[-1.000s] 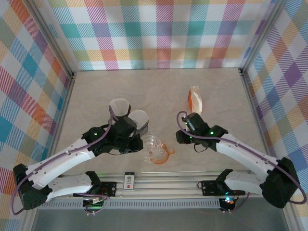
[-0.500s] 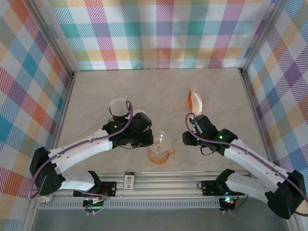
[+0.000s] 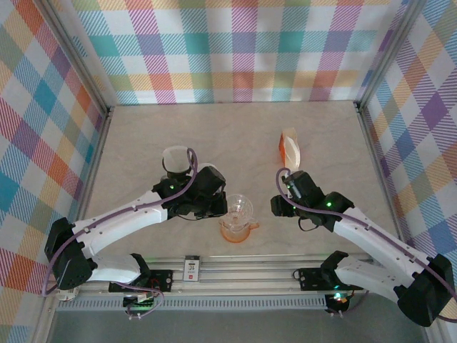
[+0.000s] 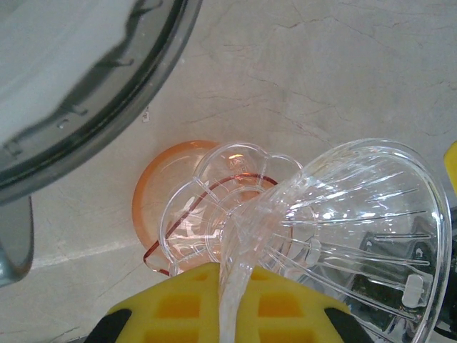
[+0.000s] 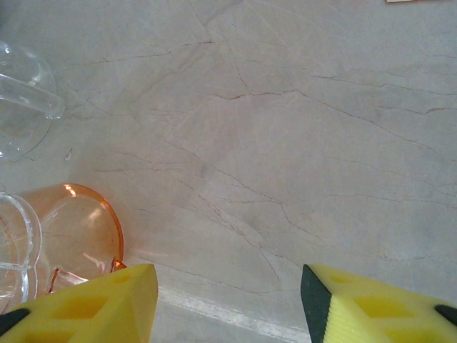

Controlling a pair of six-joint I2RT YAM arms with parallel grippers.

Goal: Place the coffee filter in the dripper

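The dripper [image 3: 238, 211] is a clear ribbed cone on an orange base with a small handle, standing near the table's front middle. My left gripper [image 3: 224, 207] is shut on its clear handle. In the left wrist view the clear handle of the dripper [image 4: 343, 229] runs between the yellow fingers [image 4: 178, 300], with the orange base [image 4: 150, 204] below. The coffee filter [image 3: 289, 148], an orange and white stack, stands upright behind and to the right. My right gripper [image 3: 277, 207] is open over bare table right of the dripper; its yellow fingertips [image 5: 107, 293] frame bare tabletop, and the gripper [image 5: 228, 286] holds nothing.
A grey round cup [image 3: 176, 158] stands behind the left arm, and its dark rim [image 4: 107, 107] looms at the upper left of the left wrist view. Plaid walls close in the table on three sides. A metal rail [image 3: 235, 268] runs along the front edge.
Over the last second my left arm has swung right with the dripper, which now stands upright rather than tilted. My right gripper has shifted slightly right and opened a little wider.
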